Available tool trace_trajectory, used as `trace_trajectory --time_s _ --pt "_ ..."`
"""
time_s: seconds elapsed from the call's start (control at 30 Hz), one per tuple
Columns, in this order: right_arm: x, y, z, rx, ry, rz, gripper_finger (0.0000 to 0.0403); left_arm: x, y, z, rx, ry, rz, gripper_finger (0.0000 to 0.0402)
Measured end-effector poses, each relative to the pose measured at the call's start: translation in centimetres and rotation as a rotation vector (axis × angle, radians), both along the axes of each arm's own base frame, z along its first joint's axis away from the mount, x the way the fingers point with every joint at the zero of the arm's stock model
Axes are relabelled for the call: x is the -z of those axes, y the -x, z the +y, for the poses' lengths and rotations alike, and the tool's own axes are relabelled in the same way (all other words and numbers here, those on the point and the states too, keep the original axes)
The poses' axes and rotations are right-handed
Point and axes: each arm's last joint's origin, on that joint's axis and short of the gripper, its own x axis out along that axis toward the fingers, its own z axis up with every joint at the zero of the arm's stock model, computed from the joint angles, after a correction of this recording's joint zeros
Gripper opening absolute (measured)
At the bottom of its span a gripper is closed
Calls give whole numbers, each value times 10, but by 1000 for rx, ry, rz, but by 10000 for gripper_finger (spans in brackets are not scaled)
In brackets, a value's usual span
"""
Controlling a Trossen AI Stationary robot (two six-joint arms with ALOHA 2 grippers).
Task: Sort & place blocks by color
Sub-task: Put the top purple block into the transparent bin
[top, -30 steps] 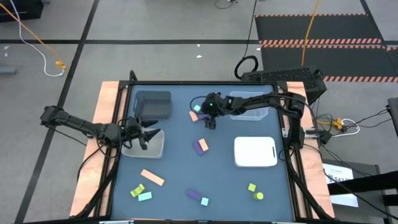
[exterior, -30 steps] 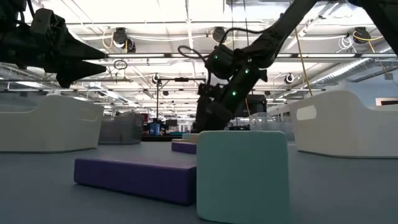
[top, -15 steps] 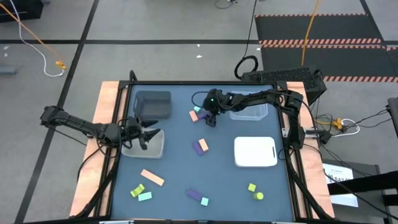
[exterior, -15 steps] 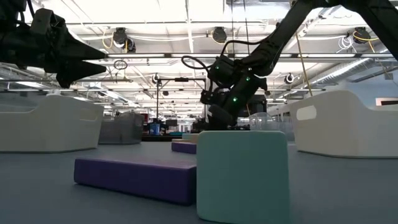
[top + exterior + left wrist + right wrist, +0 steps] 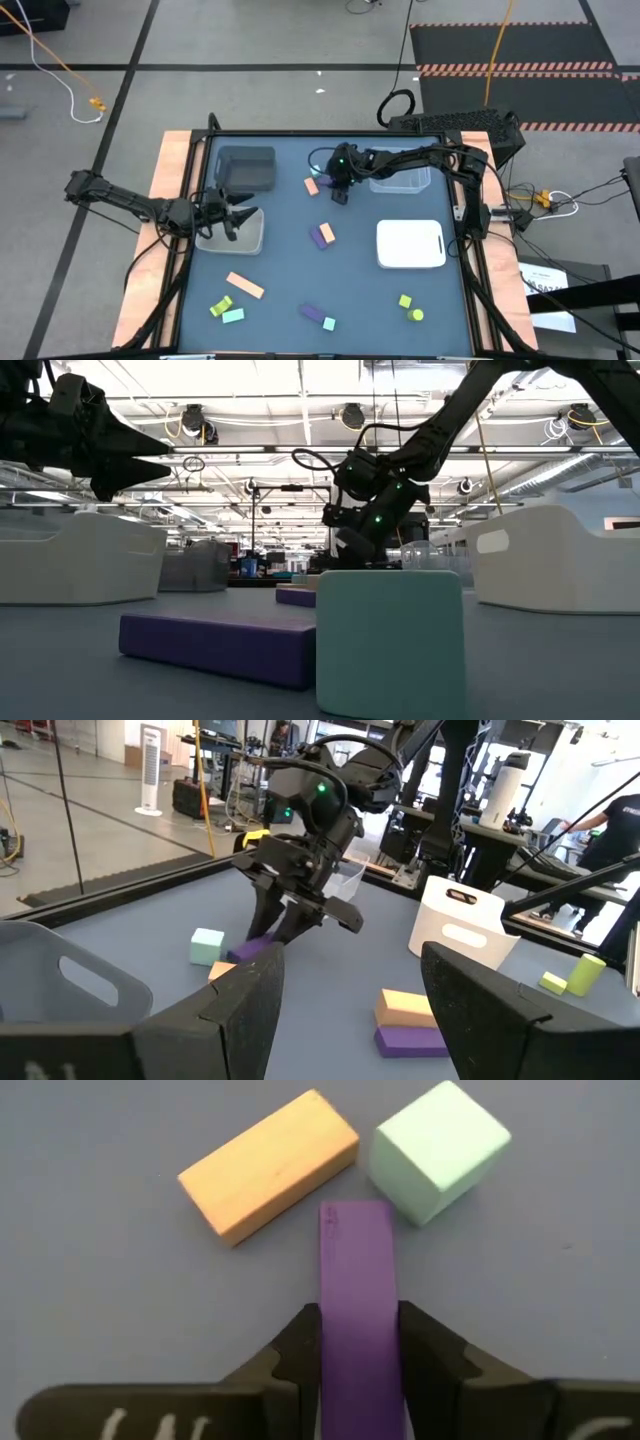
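Observation:
My right gripper (image 5: 338,191) is at the table's far middle, shut on a purple bar (image 5: 358,1270). Just past the bar's free end lie an orange block (image 5: 270,1165) and a light teal cube (image 5: 440,1150). My left gripper (image 5: 236,213) hangs open above a clear bin (image 5: 240,238) at the left, holding nothing. Other blocks lie apart on the blue table. An orange and a purple one (image 5: 322,235) lie side by side at the centre. An orange bar (image 5: 245,286), yellow-green (image 5: 221,305) and teal (image 5: 233,316) ones lie near left. My right gripper pinches the purple bar's two long sides (image 5: 358,1342) between its two fingers (image 5: 300,1348). The fingers slant down from the table's right and lie along the bar, whose free end (image 5: 356,1215) sticks out ahead of them. Whether the bar rests on the table, I cannot tell.
A dark grey bin (image 5: 248,167) stands far left, a clear bin (image 5: 402,172) far right and a white bin (image 5: 410,243) at the right. A purple bar (image 5: 311,313), a teal cube (image 5: 329,323) and yellow-green pieces (image 5: 410,308) lie by the near edge.
My right gripper has moved a little toward the table's far edge and come lower by the orange and teal blocks, and is still moving. My left arm has not moved.

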Motion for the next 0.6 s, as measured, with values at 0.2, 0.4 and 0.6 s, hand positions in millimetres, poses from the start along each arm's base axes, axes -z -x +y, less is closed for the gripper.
trace_trajectory --time_s 0.2,0.4,0.6 --pt "-23 8 6 -16 -5 9 85 0 0 0 0 0 0 237" --pt "-69 21 13 -15 26 -55 85 0 0 0 0 0 1 237" --pt "-128 31 29 6 162 -238 85 0 0 0 0 0 0 237"
